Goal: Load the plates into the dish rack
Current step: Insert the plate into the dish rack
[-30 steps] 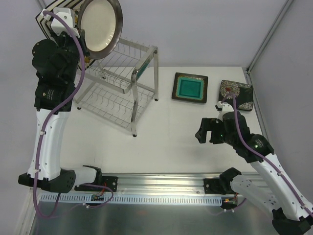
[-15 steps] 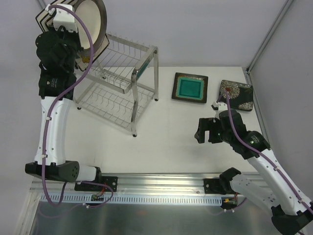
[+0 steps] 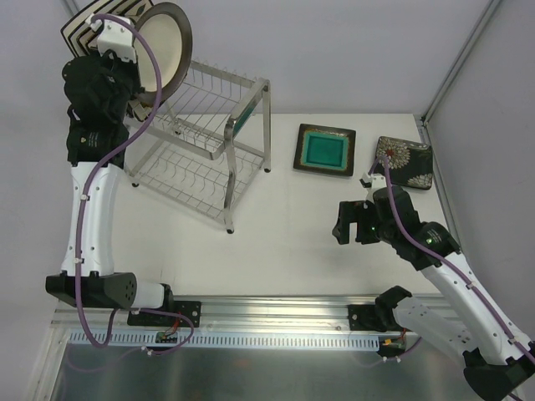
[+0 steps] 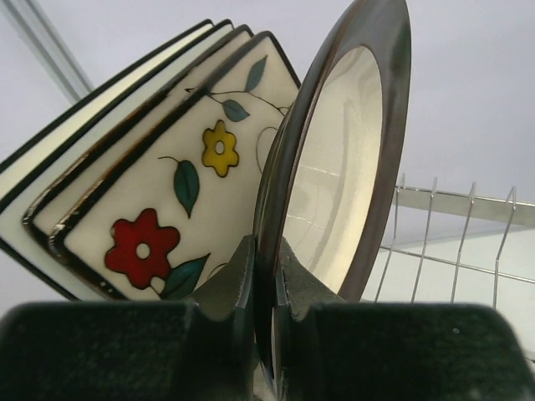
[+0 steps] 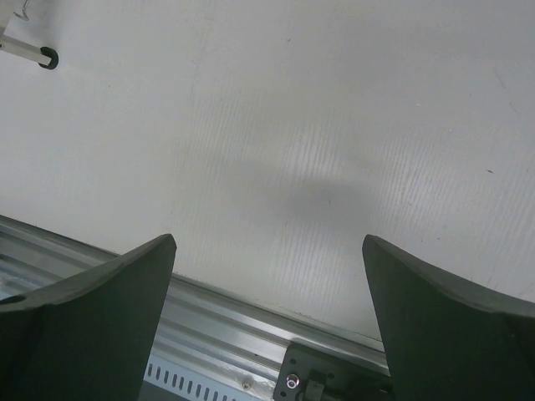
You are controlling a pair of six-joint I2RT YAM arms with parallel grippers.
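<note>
The left fingers (image 4: 238, 280) pinch the round plate (image 4: 334, 184) by its edge only, up by the rack (image 3: 209, 159), just beside the flower plate (image 4: 175, 200). It could slip or bump that plate. The right fingers (image 5: 109, 301) are wide over the counter (image 5: 292, 125).

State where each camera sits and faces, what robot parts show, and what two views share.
Top external: above and behind the bases, looking down on table, dish rack, left arm, right arm.
Left wrist: raised high, facing the round plate pinched in the left gripper, flowered plate beside.
Right wrist: looks down past the open right gripper at the table.
Shared: top and left wrist both show round plate and rack.
</note>
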